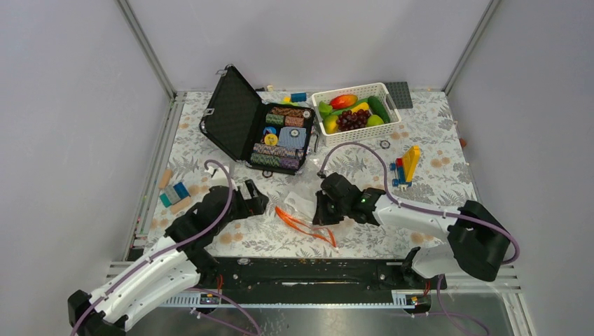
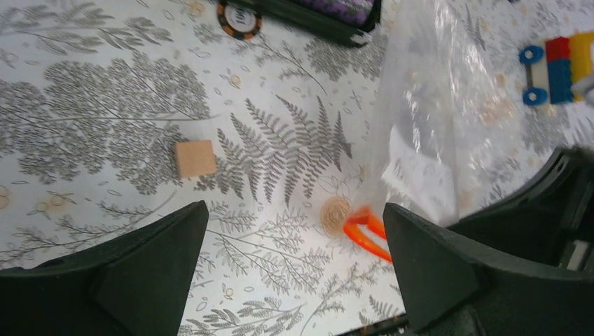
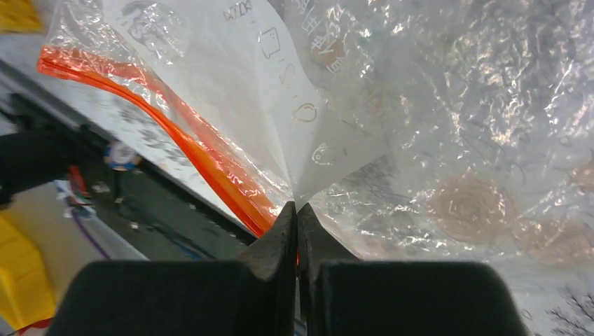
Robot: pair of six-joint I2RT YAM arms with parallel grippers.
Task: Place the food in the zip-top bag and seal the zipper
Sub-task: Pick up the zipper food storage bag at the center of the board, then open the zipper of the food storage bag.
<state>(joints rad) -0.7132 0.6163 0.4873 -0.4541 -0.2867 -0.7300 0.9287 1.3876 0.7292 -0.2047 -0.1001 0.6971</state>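
Note:
The clear zip-top bag [image 1: 302, 204] lies between my two grippers near the front of the table, its red-orange zipper [image 1: 306, 225] curling toward the near edge. My right gripper [image 1: 323, 211] is shut on the bag's plastic beside the zipper [image 3: 210, 164], and the bag [image 3: 434, 126] fills the right wrist view. My left gripper [image 1: 260, 203] is open and empty just left of the bag [image 2: 434, 119]; the zipper's end [image 2: 365, 231] shows by its right finger. The food [image 1: 354, 112], with grapes, mango, cucumber and pear, sits in the white lattice basket [image 1: 319, 134] at the back.
An open black case [image 1: 238, 115] with chip stacks stands at the back left. Toy bricks [image 1: 405, 168] lie to the right, wooden and blue blocks [image 1: 174, 194] to the left. A small wooden block [image 2: 195, 158] and a chip [image 2: 239, 19] show in the left wrist view.

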